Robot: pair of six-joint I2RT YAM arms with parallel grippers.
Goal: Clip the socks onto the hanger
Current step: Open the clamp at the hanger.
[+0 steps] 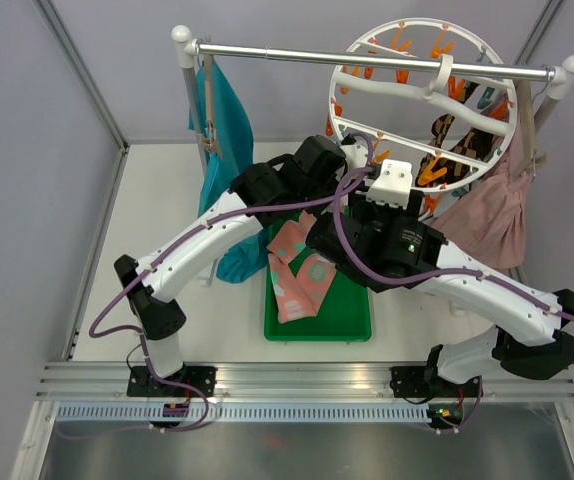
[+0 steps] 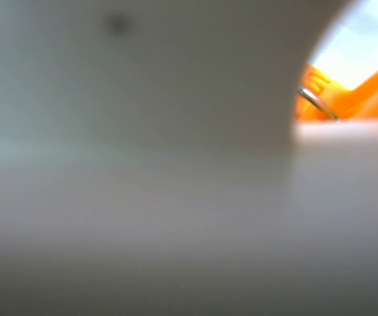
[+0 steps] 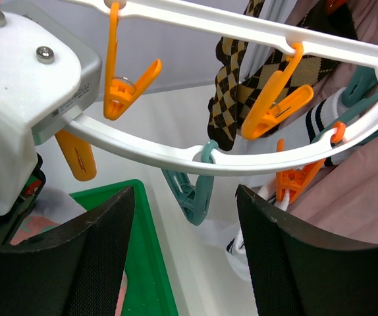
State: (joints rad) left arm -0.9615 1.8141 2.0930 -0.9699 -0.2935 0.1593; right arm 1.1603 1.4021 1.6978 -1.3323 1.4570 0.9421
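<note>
Only right wrist shows teal clip (image 3: 195,187) — between spread right pincer (image 3: 186,210).

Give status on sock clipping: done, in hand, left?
Done: argyle sock and striped white sock hang on the hanger. In hand: no sock visible; right gripper open under a teal clip, left gripper shut at the rim. Left: pink socks in the green tray.

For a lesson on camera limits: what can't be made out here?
Left wrist view: a blurred white surface fills it; only an orange clip shows.
Top view: the left gripper is masked by its own wrist; what it pinches is unclear.
Top view: the right arm covers part of the pink socks in the green tray.
</note>
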